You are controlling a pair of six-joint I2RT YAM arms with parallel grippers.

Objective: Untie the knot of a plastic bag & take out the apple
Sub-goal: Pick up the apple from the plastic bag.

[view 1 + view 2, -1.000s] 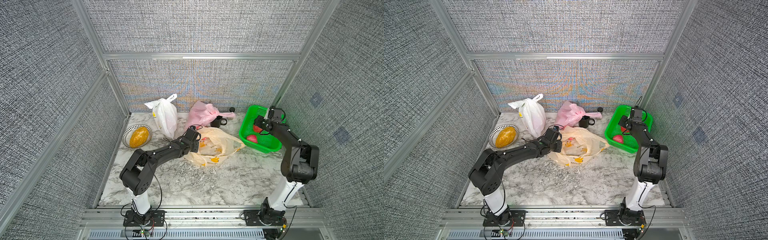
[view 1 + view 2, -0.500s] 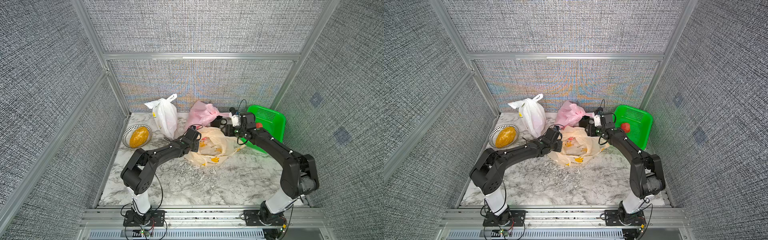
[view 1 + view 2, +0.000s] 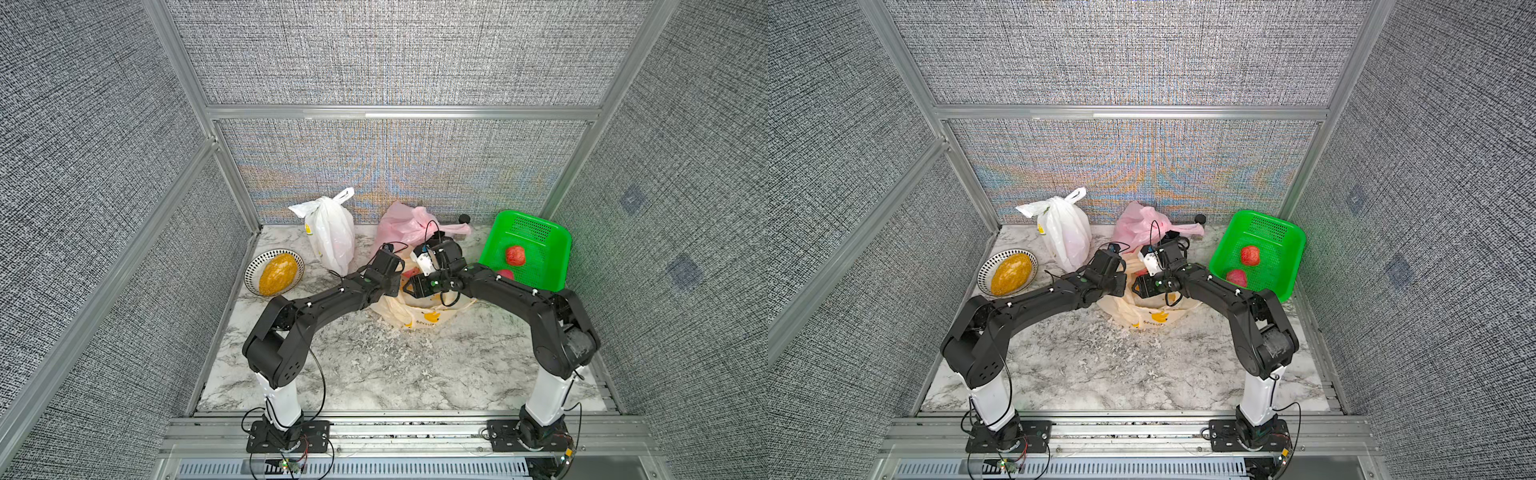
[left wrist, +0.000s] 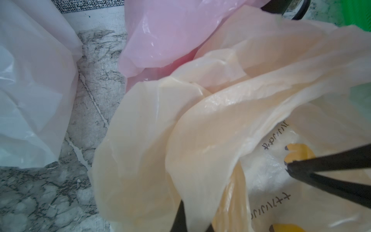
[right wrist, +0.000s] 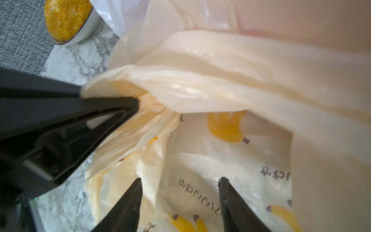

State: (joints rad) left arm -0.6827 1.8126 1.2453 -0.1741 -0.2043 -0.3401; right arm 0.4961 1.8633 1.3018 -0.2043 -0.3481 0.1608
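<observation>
1 banana-print bag point(image 5: 220, 94) on worktop point(image 3: 374, 374): L end effector point(image 5: 137, 103) clamped shut on its rim; R end effector point(image 5: 179, 180) jaws apart, empty, in bag mouth.

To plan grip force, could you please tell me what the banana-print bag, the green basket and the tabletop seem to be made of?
The banana-print bag: thin, glossy, translucent cream plastic film; it creases and glints. The green basket: likely rigid moulded plastic; perforated walls. The tabletop: grey-veined white marble look; stone or laminate, unclear.
</observation>
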